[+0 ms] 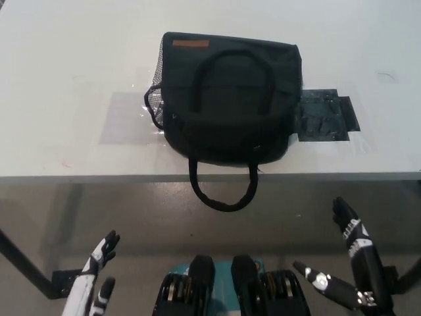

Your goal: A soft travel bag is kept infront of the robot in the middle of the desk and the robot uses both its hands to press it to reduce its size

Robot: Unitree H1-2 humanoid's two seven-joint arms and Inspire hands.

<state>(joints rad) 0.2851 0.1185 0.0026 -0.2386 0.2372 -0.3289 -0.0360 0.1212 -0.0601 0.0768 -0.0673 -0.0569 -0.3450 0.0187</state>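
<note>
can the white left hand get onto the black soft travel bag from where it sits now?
Probably yes. The white left hand is open, low, short of the white desk's near edge. Nothing lies between it and the black soft travel bag; it must rise over the edge. The black right hand is low too.

Even, bright overhead light washes the smooth white desk [79,79] almost featureless. The soft black fabric travel bag [227,99] reads very dark, its folds barely visible. Beneath the desk edge the grey floor [131,210] lies dimmer, slightly soft.
</note>
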